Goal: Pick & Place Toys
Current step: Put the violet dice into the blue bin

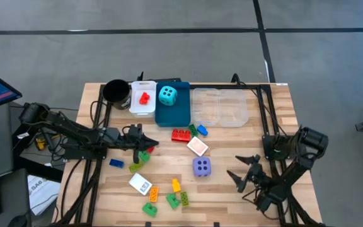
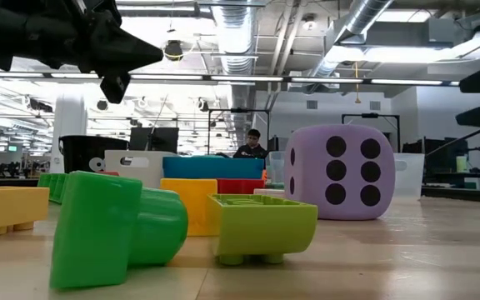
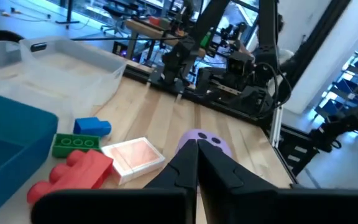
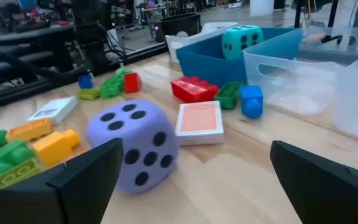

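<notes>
Landmark: blue plastic tray (image 1: 172, 112) at the table's back edge. A cyan foam die (image 1: 167, 95) already sits inside it; a small red plastic brick (image 1: 144, 98) lies in the white tray (image 1: 142, 106) touching its left side, so sorting looks under way.

Left gripper (image 1: 149, 144) hovers in front of the blue tray, left of the loose pile, fingers pressed together and holding nothing, over a small green brick (image 1: 144, 156).

Purple foam die (image 1: 201, 167) and pink-faced card (image 1: 198, 147) remain in front of the tray, unsorted.

Right gripper (image 1: 245, 171) waits further right, fingers spread wide, probably ready for the purple die.
</notes>
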Controlling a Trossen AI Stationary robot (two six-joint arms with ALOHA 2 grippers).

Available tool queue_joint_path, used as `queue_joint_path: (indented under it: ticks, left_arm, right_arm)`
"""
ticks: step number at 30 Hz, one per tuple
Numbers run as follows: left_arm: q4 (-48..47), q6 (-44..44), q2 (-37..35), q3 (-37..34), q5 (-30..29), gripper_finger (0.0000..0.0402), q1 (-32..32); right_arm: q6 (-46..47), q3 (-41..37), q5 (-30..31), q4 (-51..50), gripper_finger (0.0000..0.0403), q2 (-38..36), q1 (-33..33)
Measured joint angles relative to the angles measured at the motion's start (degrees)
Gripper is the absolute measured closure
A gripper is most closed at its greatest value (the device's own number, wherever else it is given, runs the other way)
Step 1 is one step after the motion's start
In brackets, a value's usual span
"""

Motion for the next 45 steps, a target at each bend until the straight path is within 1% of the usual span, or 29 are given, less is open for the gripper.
queue_joint_path:
  ticks: [2,5,8,11,14,21,25,28,30,33,38,41,43,45]
  left_arm:
    - [0.0,-1.3,0.0,0.0,-1.1,0.0402,0.0]
    - [0.0,-4.1,0.0,0.0,-1.4,0.0402,0.0]
    - [0.0,-6.3,0.0,0.0,-1.4,0.0402,-0.4]
    - [0.0,-6.7,0.0,0.0,-1.4,0.0402,-0.8]
    - [0.0,-7.0,0.0,0.0,-1.4,0.0402,-0.9]
    - [0.0,-7.5,0.0,0.0,-1.4,0.0402,-0.9]
    - [0.0,-7.8,0.0,0.0,-1.4,0.0402,-0.8]
    - [0.0,-11.0,0.0,0.0,-1.4,0.0402,-0.8]
    - [0.0,-13.4,0.0,0.0,-1.4,0.0402,-0.8]
    - [0.0,-15.9,0.0,0.0,-1.3,0.0402,-0.8]
    - [0.1,-16.1,0.0,0.0,-1.3,0.0402,-0.8]
    - [0.2,-16.1,0.0,0.0,-1.5,0.0402,-0.8]
    - [0.2,-16.1,0.0,0.0,-2.3,0.0402,-0.8]
    - [0.2,-16.0,0.0,0.0,-3.7,0.0402,-0.8]
  right_arm:
    - [0.0,-3.2,-0.1,1.7,0.0003,-2.2,0.5]
    - [-1.5,-7.3,-0.2,6.8,0.0003,-5.6,1.4]
    - [-6.9,-10.7,-1.2,13.1,0.0003,-8.7,2.2]
    - [-13.9,-13.5,-4.0,19.6,0.0003,-12.0,2.4]
    - [-23.2,-15.3,-6.6,26.2,0.0003,-15.5,2.4]
    - [-49.0,-18.7,-8.9,41.3,0.0003,-24.8,2.1]
    - [-62.8,-20.6,-14.8,48.5,0.0003,-29.4,0.9]
    - [-70.6,-22.7,-18.0,53.9,0.0003,-31.3,0.2]
    - [-73.8,-24.2,-18.3,56.8,0.0003,-32.0,0.2]
    - [-75.9,-26.9,-18.0,60.5,0.0003,-32.2,0.3]
    - [-76.5,-31.8,-17.5,69.1,0.0003,-31.5,0.3]
    - [-79.1,-34.7,-15.2,77.4,0.0003,-30.6,0.5]
    - [-80.7,-36.1,-13.9,80.3,0.0003,-29.9,0.3]
    - [-81.6,-37.0,-13.9,82.2,0.0003,-29.7,-0.2]
